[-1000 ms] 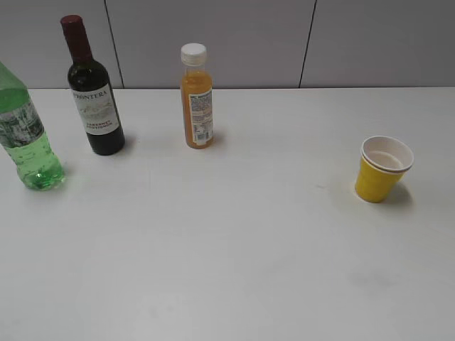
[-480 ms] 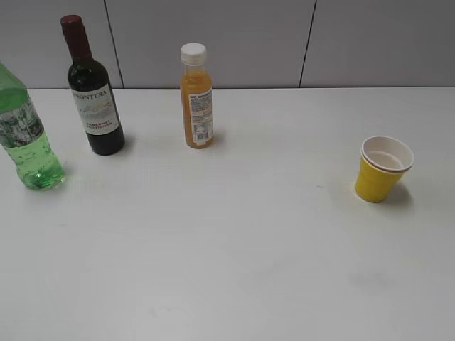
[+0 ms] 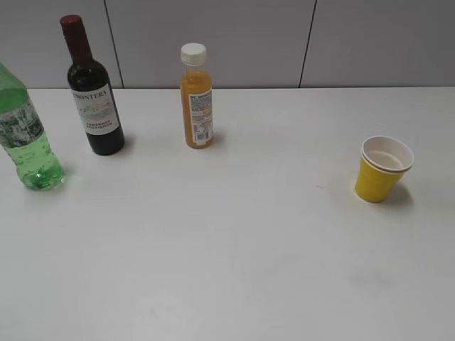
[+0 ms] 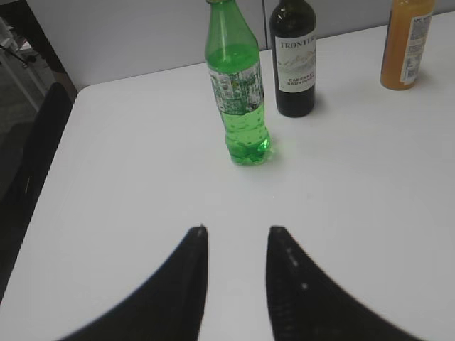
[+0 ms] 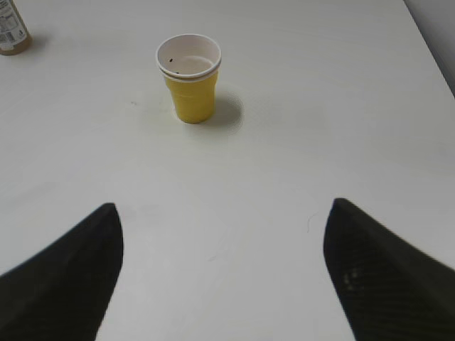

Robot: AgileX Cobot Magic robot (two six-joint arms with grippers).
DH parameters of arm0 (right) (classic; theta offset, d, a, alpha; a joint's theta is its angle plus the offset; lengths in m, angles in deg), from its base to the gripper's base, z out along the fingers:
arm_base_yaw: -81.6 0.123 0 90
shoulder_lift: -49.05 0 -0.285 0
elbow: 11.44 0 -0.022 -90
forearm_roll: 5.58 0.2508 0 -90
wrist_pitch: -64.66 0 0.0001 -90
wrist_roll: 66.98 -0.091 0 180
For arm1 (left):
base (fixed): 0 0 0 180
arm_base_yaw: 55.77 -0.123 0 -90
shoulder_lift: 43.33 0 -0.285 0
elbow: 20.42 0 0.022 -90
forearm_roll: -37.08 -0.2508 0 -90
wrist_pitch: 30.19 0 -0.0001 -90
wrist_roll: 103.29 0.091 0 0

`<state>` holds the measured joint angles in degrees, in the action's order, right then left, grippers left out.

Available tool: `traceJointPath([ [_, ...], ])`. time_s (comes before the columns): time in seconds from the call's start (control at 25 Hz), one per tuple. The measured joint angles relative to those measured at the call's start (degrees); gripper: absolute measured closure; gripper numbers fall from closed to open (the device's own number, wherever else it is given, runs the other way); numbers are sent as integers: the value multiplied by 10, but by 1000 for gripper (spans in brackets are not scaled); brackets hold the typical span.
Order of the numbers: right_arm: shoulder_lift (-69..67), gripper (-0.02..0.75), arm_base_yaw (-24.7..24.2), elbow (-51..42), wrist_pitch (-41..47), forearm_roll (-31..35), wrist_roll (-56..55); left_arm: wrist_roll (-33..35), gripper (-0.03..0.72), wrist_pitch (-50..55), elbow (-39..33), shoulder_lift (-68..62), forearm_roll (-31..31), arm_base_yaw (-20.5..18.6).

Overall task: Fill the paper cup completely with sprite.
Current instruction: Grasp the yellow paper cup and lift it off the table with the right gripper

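You see the yellow paper cup [image 3: 382, 170] upright, empty, at the table's right; the sprite [image 3: 27, 136] sits in its green bottle far left.

Bottles: I see no shift between the earlier exterior pictures and this one.
Paper cup [image 3: 383, 169]: no change that I can make out.
My arms: none has entered the exterior view.

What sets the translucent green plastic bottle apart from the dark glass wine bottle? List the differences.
The translucent green plastic bottle shows bubbly liquid inside; the dark glass wine bottle is opaque. The green bottle's label is grey-patterned, the wine bottle's white with printed lettering. The green one stands nearer the left gripper. Both stand upright on the white table.
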<state>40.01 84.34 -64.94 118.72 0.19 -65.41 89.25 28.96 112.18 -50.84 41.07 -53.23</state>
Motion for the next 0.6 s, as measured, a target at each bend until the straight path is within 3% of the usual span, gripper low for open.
traceJointPath([
  [0.6, 0, 57, 0, 4, -10, 0, 2, 0, 460, 0, 0, 0, 0, 0],
])
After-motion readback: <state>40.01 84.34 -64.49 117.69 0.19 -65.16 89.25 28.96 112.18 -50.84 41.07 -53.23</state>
